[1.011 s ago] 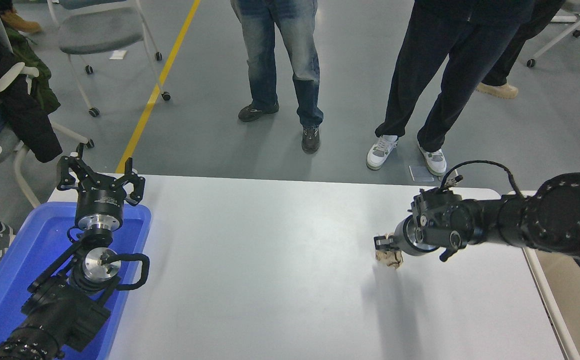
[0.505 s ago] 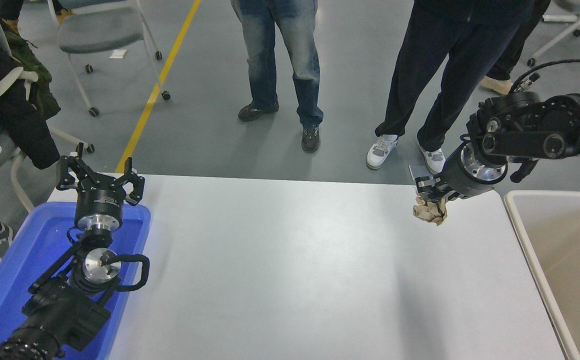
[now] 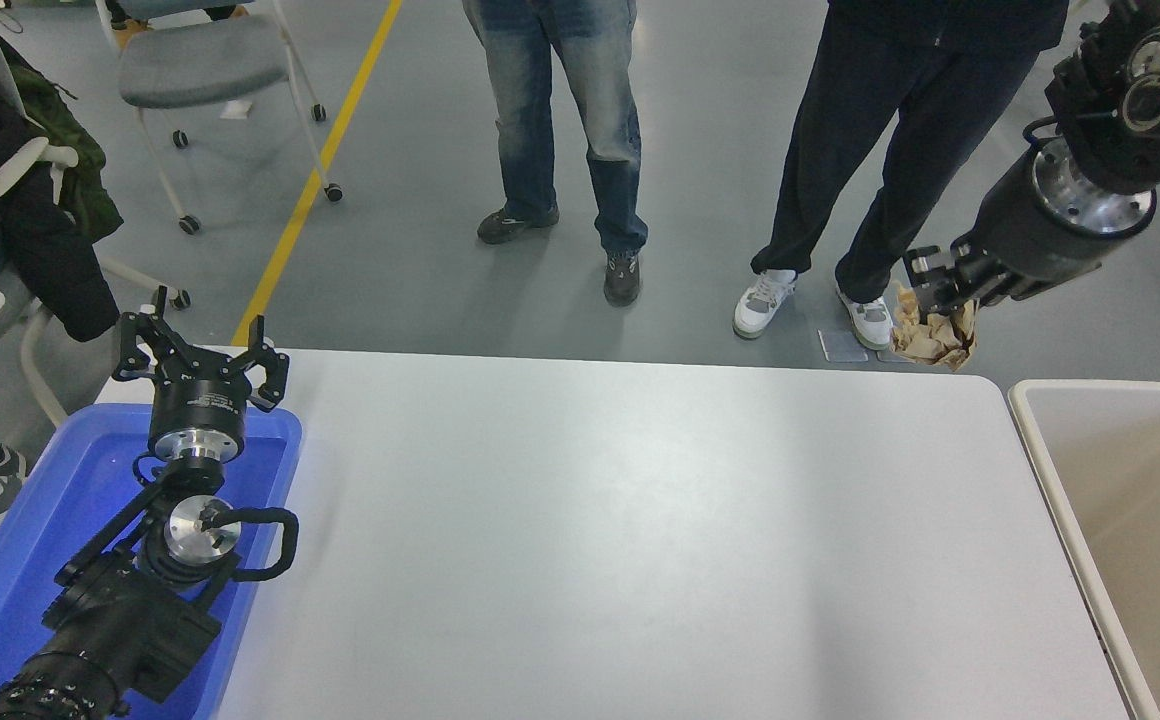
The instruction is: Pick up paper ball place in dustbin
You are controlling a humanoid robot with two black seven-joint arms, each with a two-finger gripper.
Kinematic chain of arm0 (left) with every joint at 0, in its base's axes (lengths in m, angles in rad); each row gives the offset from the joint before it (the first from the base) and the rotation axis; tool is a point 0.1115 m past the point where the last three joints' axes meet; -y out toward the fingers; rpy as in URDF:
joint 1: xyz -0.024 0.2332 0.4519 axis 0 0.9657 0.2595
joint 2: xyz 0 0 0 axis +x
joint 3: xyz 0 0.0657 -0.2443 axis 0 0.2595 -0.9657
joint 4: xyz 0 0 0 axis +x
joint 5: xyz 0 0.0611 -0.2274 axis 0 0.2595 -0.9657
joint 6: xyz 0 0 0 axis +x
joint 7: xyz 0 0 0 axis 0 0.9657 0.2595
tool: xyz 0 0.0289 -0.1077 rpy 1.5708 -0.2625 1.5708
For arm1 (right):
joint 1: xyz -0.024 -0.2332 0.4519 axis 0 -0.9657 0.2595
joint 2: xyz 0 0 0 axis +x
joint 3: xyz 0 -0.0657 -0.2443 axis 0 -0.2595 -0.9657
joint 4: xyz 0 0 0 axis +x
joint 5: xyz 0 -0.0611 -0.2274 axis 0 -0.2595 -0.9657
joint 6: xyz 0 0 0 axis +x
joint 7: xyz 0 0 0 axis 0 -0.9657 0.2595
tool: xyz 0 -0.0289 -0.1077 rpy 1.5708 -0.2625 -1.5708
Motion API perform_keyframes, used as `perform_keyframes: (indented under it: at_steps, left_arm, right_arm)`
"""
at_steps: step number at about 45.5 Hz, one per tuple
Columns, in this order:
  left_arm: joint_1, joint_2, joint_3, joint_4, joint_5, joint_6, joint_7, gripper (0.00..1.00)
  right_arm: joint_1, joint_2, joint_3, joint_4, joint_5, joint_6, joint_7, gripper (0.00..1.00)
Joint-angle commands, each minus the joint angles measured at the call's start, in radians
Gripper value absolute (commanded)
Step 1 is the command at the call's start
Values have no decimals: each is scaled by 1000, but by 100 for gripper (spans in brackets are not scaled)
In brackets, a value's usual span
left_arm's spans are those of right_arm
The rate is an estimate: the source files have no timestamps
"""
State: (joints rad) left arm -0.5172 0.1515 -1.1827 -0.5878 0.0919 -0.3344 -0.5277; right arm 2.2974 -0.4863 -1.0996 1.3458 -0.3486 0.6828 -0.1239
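Observation:
My right gripper (image 3: 935,285) is shut on the paper ball (image 3: 930,332), a crumpled tan-brown wad that hangs below the fingers. It is held high in the air over the table's far right corner, to the left of the dustbin. The dustbin (image 3: 1040,425) is a large beige bin with a thick off-white rim at the right edge of the table; only part of it shows. My left gripper (image 3: 202,347) is parked at the lower left, open and empty, over the blue tray.
A bright blue tray (image 3: 30,560) lies at the table's left edge under my left arm. The white table (image 3: 620,530) fills the middle. Two people stand at the far side (image 3: 560,150) (image 3: 900,150). Chairs stand at the upper left.
My right arm has lifted the paper ball off the table and carried it up and to the right, towards the dustbin. The left arm has not moved.

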Motion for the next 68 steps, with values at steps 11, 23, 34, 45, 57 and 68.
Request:
perform_keyframes:
  at_steps: [11,23,34,45,57,68]
  left_arm:
    - [-1,0,0,0,0,0,0,99]
    - [-1,0,0,0,0,0,0,99]
    - [-1,0,0,0,0,0,0,99]
    - [0,0,0,0,0,0,0,99]
    - [-1,0,0,0,0,0,0,99]
    - [-1,0,0,0,0,0,0,99]
  right_arm:
    - [-71,-316,-33,-42,13,-555,-94,0]
    - [-527,-410,275,-266,89,-1110,-118,0]
    - [-932,-362,674,-655,224,-1168,-115,0]
    - [-1211,-250,983,-902,224,-1120,-108,0]
    - [-1374,-124,1153,-1204,224,-862,-62,0]
    - [-1529,-98,1291,-1277,226,-747,-23,0]
